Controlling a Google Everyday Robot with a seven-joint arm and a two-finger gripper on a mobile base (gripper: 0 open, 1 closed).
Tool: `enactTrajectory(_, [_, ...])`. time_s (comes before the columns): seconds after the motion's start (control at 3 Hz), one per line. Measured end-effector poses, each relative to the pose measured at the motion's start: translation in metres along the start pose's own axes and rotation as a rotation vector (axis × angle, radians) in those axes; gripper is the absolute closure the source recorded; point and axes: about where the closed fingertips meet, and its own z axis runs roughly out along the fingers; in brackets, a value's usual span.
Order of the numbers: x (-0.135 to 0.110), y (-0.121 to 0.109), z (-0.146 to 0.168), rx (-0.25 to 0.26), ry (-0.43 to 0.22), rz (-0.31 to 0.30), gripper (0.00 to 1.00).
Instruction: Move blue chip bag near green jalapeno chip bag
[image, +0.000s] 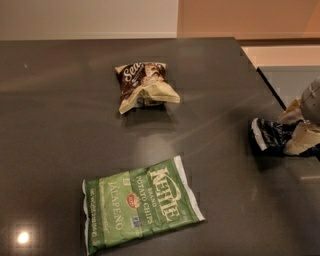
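My hand (296, 124) is at the far right edge of the camera view, reaching in over the right-hand end of the dark worktop (60, 125). Only part of it shows: two pale fingers (304, 139) and a bit of grey body above them, cut off by the frame. The fingers are closing around the blue chip bag (270, 134), one on the far side of it and one on the near side, with the crumpled foil between them. The bag's free end, with its white edge, sticks out to the left of my fingers and lies low over the worktop, with a dark shadow under it. I cannot tell whether that end touches the surface.

The green jalapeno chip bag (142, 210) lies flat on the near part of the worktop, left of centre, its label facing up and its long side slanting up toward the right. It is well apart from the blue chip bag, with a wide stretch of bare worktop between them.

A brown chip bag (144, 85) sits farther back, near the middle, crumpled, with its lower part folded to show a pale inner side. It is well apart from both other bags.

A small bright reflection (22, 237) glints on the worktop at the near left corner, just left of the green bag.
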Motion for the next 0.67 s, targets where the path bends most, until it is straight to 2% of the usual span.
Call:
enactTrajectory(0.33, [-0.004,0.001,-0.003,0.002,-0.002,-0.002,0.68])
enactTrajectory(0.67, [-0.03,0.008,-0.011,-0.002,-0.01,-0.011,0.92])
